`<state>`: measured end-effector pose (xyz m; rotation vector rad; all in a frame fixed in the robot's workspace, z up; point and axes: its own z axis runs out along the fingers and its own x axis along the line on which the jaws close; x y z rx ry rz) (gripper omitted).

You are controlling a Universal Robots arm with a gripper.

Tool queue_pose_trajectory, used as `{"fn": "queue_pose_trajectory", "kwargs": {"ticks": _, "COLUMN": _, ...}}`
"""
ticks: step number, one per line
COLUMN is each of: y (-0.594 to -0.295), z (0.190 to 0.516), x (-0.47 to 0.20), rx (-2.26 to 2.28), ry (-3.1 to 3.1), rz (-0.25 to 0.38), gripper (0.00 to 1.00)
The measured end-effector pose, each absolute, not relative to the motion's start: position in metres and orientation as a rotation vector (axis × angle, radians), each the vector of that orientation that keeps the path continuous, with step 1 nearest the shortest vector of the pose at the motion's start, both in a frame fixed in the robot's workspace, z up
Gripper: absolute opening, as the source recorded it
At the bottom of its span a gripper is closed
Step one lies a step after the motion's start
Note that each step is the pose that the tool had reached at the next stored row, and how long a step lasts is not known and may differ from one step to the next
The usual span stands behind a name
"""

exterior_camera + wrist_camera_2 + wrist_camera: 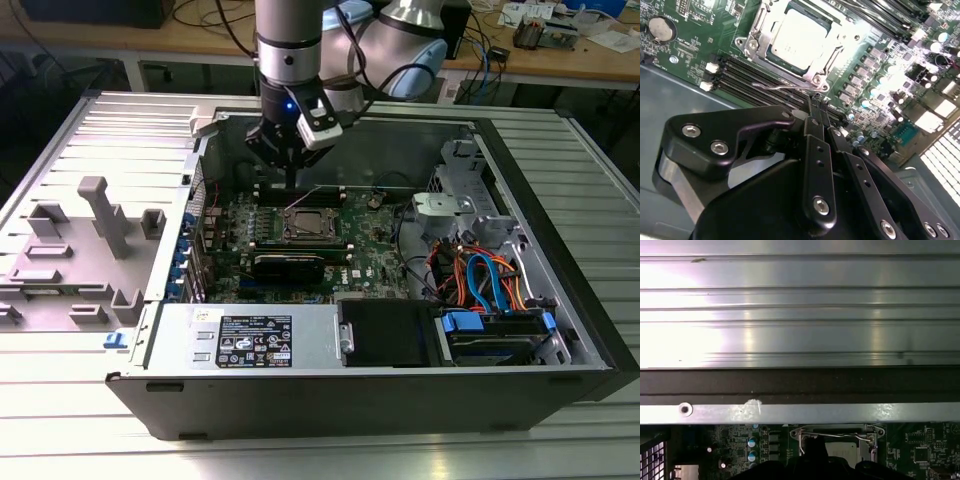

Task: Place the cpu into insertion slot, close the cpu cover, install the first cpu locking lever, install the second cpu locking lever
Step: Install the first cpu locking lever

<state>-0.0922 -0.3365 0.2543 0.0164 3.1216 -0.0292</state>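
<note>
1. The cpu (800, 37) sits in the insertion slot (799, 69), and the cpu cover (758, 26) looks down.
2. The wire locking lever (782, 87) looks unlatched, so the levers seem left.
3. The gripper (818, 100) is pinched closed, tips at that lever.

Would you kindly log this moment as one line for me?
cpu seated | cpu cover closed | hand shut beside locking lever

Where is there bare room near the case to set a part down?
The ribbed table in front of the case is bare. At the exterior view's left, the grey plate is bare beyond its fixtures. Inside is crowded: motherboard parts ring the insertion slot, and cables fill that view's right.
</note>
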Motion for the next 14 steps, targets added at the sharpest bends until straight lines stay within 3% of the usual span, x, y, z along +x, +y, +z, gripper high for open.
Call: {"fn": "queue_pose_trajectory", "kwargs": {"ticks": 14, "y": -0.332, "z": 0.235, "x": -0.082, "rx": 0.010, "ry": 3.117, "rz": -0.030, "gripper": 0.11}}
